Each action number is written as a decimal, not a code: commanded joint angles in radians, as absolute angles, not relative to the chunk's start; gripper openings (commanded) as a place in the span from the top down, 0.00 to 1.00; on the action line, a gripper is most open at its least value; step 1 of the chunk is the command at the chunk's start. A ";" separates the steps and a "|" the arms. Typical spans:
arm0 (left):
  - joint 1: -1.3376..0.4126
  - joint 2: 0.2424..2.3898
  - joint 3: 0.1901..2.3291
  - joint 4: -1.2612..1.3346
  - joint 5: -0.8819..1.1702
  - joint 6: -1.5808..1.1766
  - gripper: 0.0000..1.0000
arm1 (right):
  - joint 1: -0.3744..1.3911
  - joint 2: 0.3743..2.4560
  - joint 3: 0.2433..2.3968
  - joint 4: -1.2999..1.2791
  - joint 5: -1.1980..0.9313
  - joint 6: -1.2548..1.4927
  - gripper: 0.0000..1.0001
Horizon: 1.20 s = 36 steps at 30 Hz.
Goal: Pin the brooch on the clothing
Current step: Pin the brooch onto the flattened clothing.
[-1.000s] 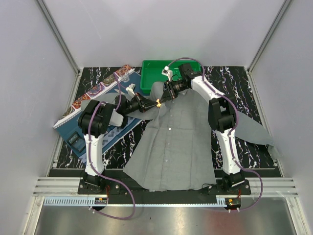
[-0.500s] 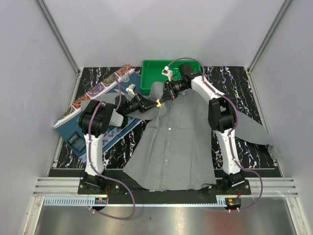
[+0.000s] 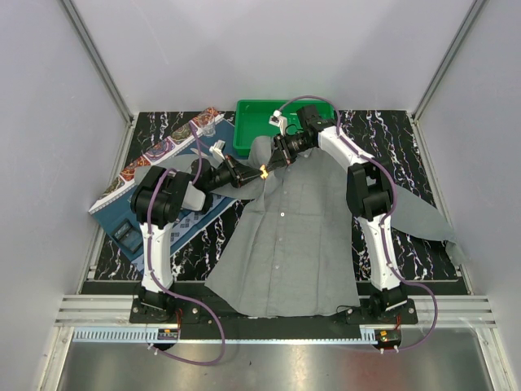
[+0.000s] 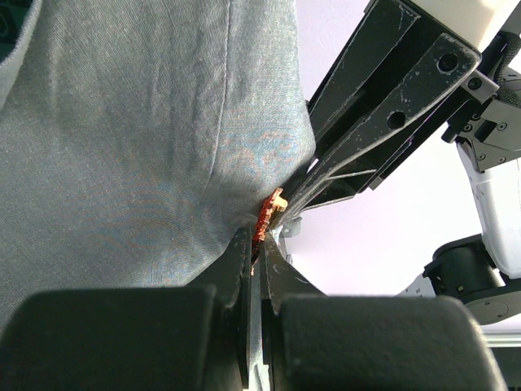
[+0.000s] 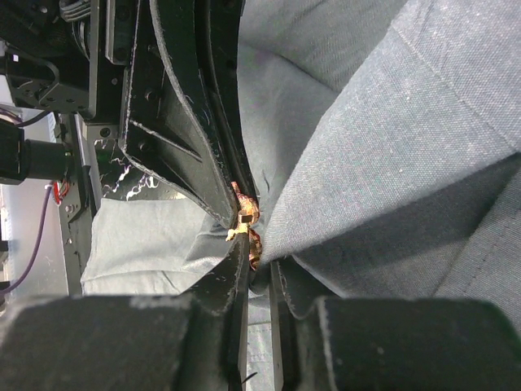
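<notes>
While left pincer (image 4: 259, 246) clamps brooch (image 4: 269, 218), right pincer (image 5: 256, 262) nips shirt (image 4: 122, 147) fold alongside.

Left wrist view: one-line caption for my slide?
Left tool pinches the brooch at the grey shirt fold, right tool tips meeting it opposite.

1. Green tray (image 3: 248, 122) at the far edge of the tabletop (image 3: 407, 138).
2. Tabletop: black with white veining.
3. Blue patterned placemat (image 3: 175, 221) on the left, lying askew.
4. Small clear item (image 3: 207, 128) near the placemat's far corner, too small to identify.
</notes>
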State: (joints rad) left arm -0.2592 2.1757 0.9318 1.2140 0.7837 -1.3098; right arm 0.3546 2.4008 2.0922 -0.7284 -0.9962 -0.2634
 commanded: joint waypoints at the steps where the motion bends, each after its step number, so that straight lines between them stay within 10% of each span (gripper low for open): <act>1: -0.241 2.163 0.919 1.666 0.792 -1.318 1.00 | 0.333 2.367 2.126 -0.696 -0.957 -0.264 0.79; 20: -0.235 2.177 0.930 1.660 0.788 -1.318 1.00 | 0.316 2.359 2.131 -0.684 -1.023 -0.247 0.67; 28: -0.235 2.175 0.933 1.663 0.796 -1.322 1.00 | 0.331 2.310 2.051 -0.695 -1.057 -0.393 0.31; 36: -0.235 2.178 0.937 1.664 0.802 -1.324 1.00 | 0.339 2.327 2.068 -0.727 -1.055 -0.488 0.17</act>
